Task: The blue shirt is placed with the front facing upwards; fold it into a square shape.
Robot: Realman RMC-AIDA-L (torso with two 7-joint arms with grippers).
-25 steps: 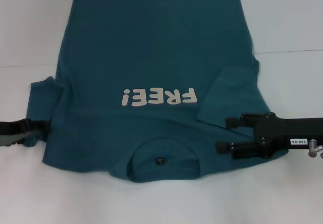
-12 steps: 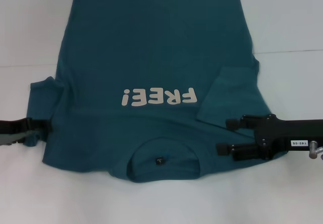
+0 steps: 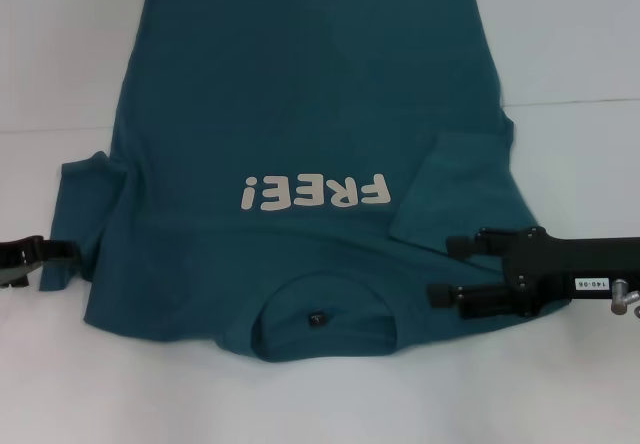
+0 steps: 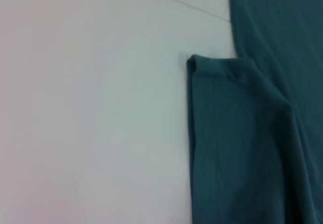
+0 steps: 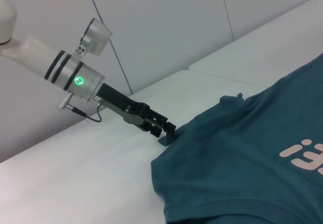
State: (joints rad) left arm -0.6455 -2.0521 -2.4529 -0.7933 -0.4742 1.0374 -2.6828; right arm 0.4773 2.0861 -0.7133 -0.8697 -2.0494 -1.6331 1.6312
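Note:
The blue shirt [image 3: 300, 94] lies flat on the white table, front up, with its white "FREE!" lettering [image 3: 312, 193] and its collar [image 3: 322, 316] on the side nearest me. At the table's left edge my left gripper [image 3: 72, 254] is at the hem of the shirt's left sleeve [image 3: 85, 204] and is open; the right wrist view shows that left gripper [image 5: 169, 129] at the cloth edge. My right gripper [image 3: 442, 268] rests open over the shirt's right shoulder, beside the right sleeve [image 3: 455, 189].
The white padded table [image 3: 560, 44] surrounds the shirt, with a seam [image 3: 575, 102] running across it. A panelled wall [image 5: 166, 27] stands behind the left arm [image 5: 70, 72]. Bare tabletop [image 4: 91, 113] lies beside the left sleeve [image 4: 237, 148].
My left gripper has drawn back to the left, and the lower corner of the left sleeve has shifted slightly with it. The right gripper has stayed put.

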